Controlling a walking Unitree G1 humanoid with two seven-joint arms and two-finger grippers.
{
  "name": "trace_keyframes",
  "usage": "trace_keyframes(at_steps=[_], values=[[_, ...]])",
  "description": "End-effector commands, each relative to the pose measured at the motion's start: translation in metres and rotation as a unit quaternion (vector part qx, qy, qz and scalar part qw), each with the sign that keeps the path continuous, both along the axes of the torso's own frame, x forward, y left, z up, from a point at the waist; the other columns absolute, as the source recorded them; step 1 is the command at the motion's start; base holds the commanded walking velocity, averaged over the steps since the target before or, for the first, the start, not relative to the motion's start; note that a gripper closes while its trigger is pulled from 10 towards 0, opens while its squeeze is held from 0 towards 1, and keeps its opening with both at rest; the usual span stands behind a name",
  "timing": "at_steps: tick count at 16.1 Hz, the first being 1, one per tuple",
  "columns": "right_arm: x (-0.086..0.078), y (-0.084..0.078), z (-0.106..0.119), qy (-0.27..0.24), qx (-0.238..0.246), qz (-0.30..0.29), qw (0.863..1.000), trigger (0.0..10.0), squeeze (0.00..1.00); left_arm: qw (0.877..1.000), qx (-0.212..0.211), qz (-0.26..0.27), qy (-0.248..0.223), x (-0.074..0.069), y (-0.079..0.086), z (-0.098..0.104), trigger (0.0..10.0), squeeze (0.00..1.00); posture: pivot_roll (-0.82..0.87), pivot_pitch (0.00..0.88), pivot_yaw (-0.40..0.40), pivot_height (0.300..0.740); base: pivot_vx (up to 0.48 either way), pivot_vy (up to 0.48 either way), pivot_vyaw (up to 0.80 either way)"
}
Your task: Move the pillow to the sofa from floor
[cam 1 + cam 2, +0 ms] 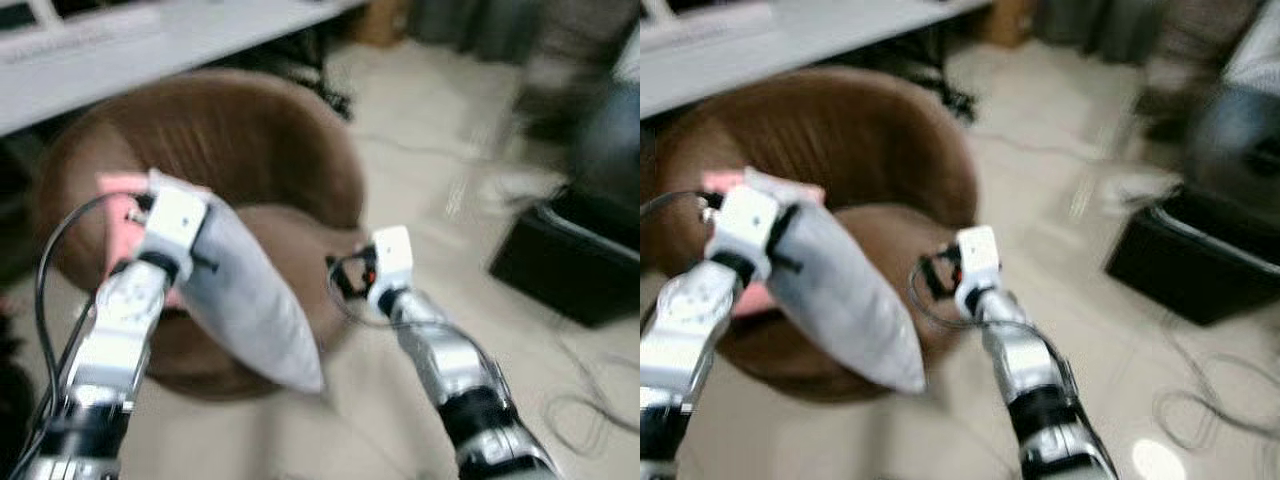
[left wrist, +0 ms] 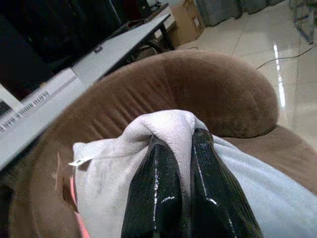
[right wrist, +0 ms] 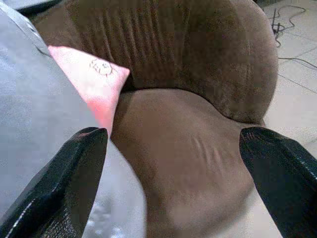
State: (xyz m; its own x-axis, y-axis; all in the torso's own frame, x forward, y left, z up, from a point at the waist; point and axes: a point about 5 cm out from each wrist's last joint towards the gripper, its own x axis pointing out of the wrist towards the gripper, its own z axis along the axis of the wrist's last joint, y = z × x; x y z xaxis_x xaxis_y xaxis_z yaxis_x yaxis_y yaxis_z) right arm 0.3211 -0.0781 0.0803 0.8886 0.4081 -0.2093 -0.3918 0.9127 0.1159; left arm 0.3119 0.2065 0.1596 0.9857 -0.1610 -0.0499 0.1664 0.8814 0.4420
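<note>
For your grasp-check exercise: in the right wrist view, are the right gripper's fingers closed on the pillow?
No: the right gripper has its fingers spread wide apart over the brown sofa seat, beside the grey pillow.

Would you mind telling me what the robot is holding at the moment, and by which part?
The left gripper is shut on the grey pillow, pinching a bunched fold at its upper corner, above the brown sofa. The right gripper is open and holds nothing.
</note>
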Motion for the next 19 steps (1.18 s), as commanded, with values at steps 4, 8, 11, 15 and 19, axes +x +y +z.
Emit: trace_keyframes(at_steps=[4,8,11,15,19], values=[[0.003,-0.009,0.006,-0.018,0.019,-0.029,0.999,10.0,0.0,0.996,0.014,-0.072,-0.042,0.018,-0.018,0.023,10.0,0.0,0.17,0.0,0.162,0.74,0.48,0.0,0.2],[0.01,-0.017,0.015,-0.033,0.006,-0.021,0.999,10.0,0.0,0.987,-0.009,-0.151,-0.044,0.025,-0.05,0.023,10.0,0.0,0.15,0.0,0.118,0.74,0.48,0.0,0.0],[0.01,-0.018,0.018,-0.037,-0.01,-0.005,0.999,10.0,0.0,0.976,-0.011,-0.214,-0.042,0.031,-0.068,0.024,10.0,0.0,0.14,0.0,0.092,0.74,0.48,0.0,0.0],[0.001,-0.03,0.018,-0.039,-0.017,0.017,0.999,10.0,0.0,0.959,0.011,-0.283,-0.029,0.045,-0.086,0.03,10.0,0.0,0.11,0.0,0.078,0.74,0.205,0.0,0.0],[-0.015,-0.048,0.013,-0.033,-0.04,0.042,0.998,10.0,0.0,0.95,0.051,-0.308,0.022,0.06,-0.078,0.015,10.0,0.0,0.07,0.0,0.068,0.74,0.0,0.0,0.0]])
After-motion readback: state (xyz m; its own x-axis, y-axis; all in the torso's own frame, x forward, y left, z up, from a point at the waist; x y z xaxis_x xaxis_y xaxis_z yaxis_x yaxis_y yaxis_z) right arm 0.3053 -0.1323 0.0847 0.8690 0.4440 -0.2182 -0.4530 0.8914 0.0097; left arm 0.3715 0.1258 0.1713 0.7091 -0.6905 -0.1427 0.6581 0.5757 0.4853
